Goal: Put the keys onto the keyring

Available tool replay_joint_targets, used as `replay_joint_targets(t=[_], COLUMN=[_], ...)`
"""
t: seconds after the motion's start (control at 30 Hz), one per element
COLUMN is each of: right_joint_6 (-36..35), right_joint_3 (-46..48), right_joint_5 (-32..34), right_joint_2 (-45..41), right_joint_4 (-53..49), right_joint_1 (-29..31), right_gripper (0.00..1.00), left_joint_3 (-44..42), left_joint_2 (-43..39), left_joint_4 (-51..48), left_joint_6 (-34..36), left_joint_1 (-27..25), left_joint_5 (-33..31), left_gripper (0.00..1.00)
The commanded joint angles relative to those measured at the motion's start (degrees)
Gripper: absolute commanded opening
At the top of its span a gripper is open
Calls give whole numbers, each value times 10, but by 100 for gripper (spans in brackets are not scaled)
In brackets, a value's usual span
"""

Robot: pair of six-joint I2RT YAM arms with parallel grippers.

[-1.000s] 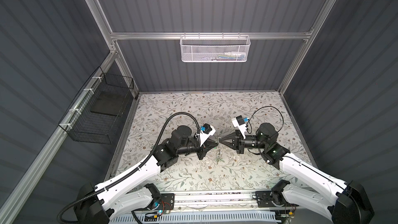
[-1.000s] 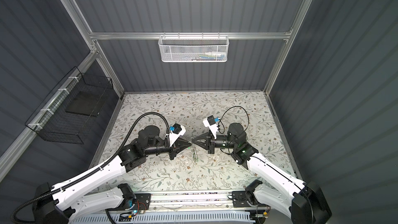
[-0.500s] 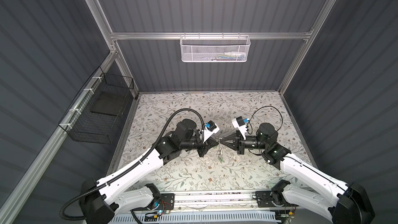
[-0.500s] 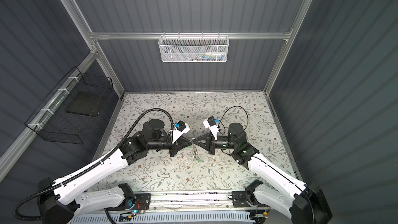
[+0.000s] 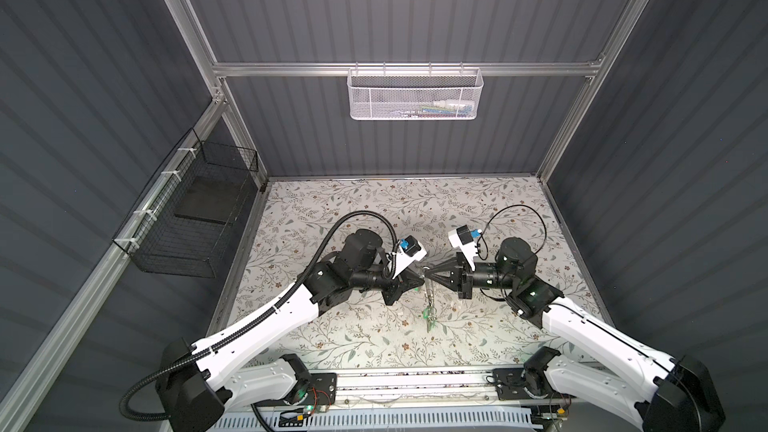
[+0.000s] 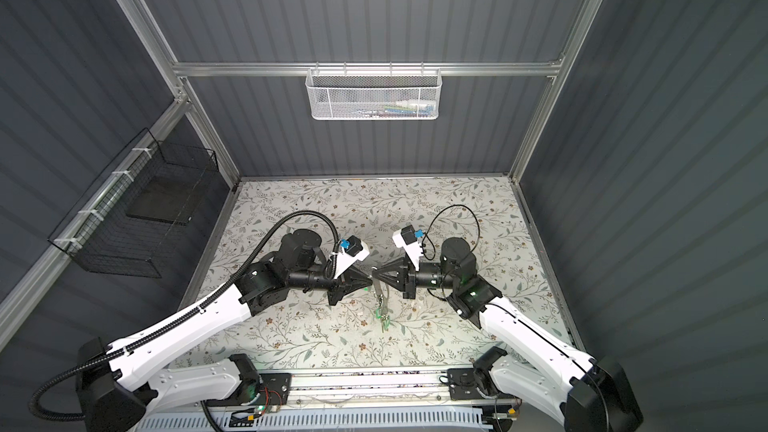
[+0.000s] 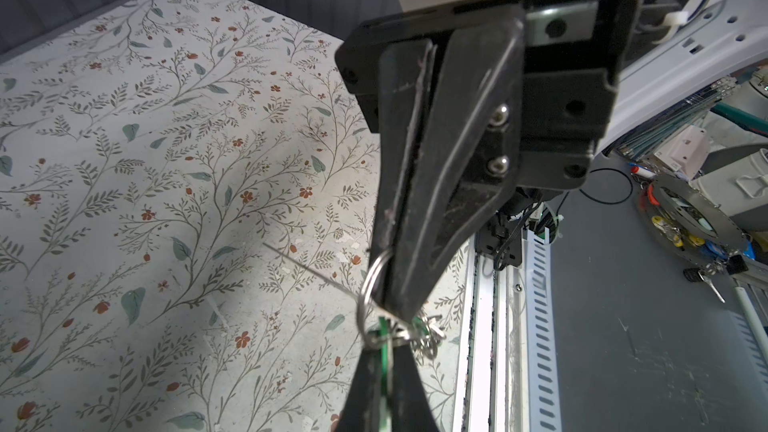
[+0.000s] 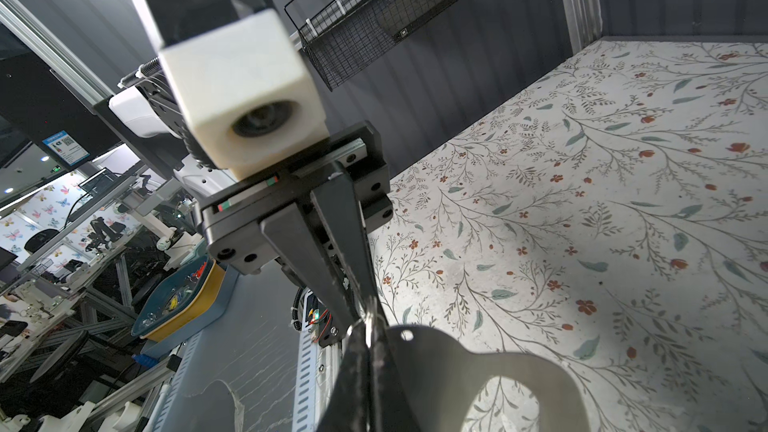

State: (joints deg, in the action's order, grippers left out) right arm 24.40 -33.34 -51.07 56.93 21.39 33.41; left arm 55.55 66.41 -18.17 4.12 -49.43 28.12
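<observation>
Left wrist view: left gripper [image 7: 384, 353] pinches a green key [image 7: 385, 384], maybe not yet on the keyring [image 8: 440, 353] the right gripper [image 7: 392, 305] squeezes; other keys [image 5: 428, 317] hang at 6 o'clock.

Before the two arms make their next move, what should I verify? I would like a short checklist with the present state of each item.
1. The right gripper holds the keyring: ok, jaws shut on it.
2. The left gripper holds a green key tag: ok, shut on it in the left wrist view.
3. The tag's split ring is threaded onto the keyring: cannot tell; it sits at the right gripper's tip.
4. The grippers meet tip to tip: ok in both top views.
5. The other green tags hang off the table: cannot tell whether they touch it.
</observation>
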Motion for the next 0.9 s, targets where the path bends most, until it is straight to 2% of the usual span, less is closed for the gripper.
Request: replay_joint_targets(t=[0.0, 0.87], right_joint_6=[-4, -22], right_joint_3=[-14, -10], right_joint_5=[2, -42], right_joint_2=[-8, -5], right_joint_4=[20, -13], right_joint_1=[3, 4], right_gripper=[1, 1], left_joint_3=[19, 63], left_joint_2=[11, 10], left_joint_4=[-12, -61], left_joint_6=[10, 42], left_joint_1=[-2, 28], left_joint_5=[41, 19], left_gripper=[0, 0])
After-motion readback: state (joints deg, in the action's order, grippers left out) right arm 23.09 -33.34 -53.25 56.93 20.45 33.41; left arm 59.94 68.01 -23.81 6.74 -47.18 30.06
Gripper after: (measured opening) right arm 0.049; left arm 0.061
